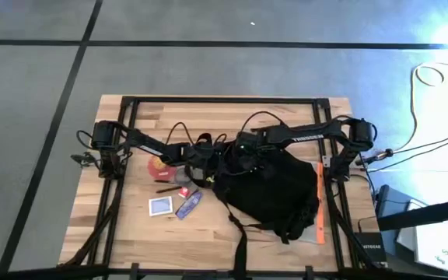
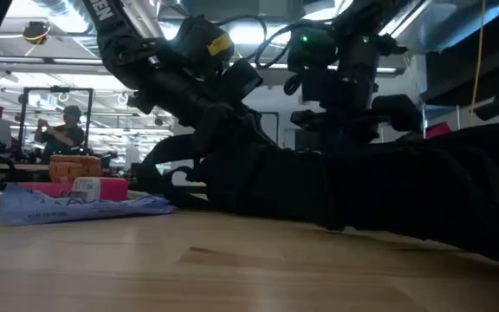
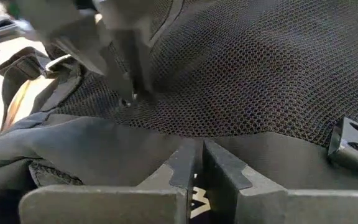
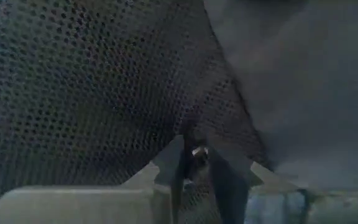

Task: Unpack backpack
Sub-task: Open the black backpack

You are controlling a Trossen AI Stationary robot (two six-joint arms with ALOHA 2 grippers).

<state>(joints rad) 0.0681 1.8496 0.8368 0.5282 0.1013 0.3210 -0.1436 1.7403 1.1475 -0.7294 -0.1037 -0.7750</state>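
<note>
Backpack (image 1: 274, 190) right of center on table (image 1: 232, 117), small items (image 1: 173, 194) to its left.

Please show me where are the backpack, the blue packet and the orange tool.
backpack (image 1: 274, 190), high view, middle of its black fabric body.
blue packet (image 1: 188, 204), high view, centre of the wrapper, on the table left of the backpack.
orange tool (image 1: 320, 204), high view, mid-length of its strip.
</note>
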